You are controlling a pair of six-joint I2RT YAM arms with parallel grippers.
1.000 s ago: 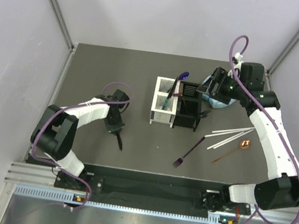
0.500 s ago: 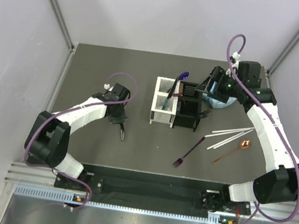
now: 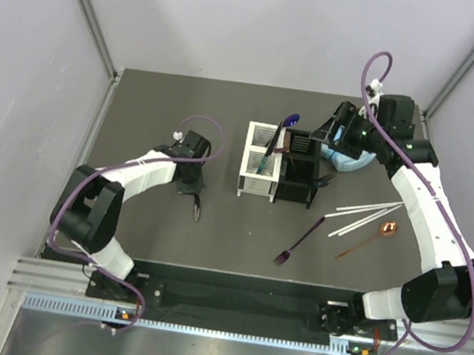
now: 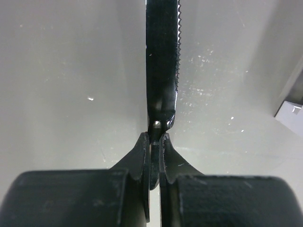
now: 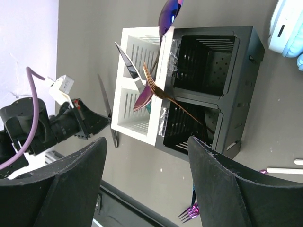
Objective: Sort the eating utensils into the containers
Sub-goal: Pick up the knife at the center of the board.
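Transport in hand: left jaws, shut tight on the knife [image 4: 163,71], hold it over the tabletop [image 3: 156,121], left of the white caddy [image 3: 253,194]. Right jaws gape empty near the black caddy [image 3: 292,202]. Next, probably: swing over a compartment, upend, release.

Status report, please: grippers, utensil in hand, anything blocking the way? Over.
Left gripper fingers shut on dark serrated knife. Right gripper open, empty, near black slotted caddy. No obstacle seen toward white slotted caddy.
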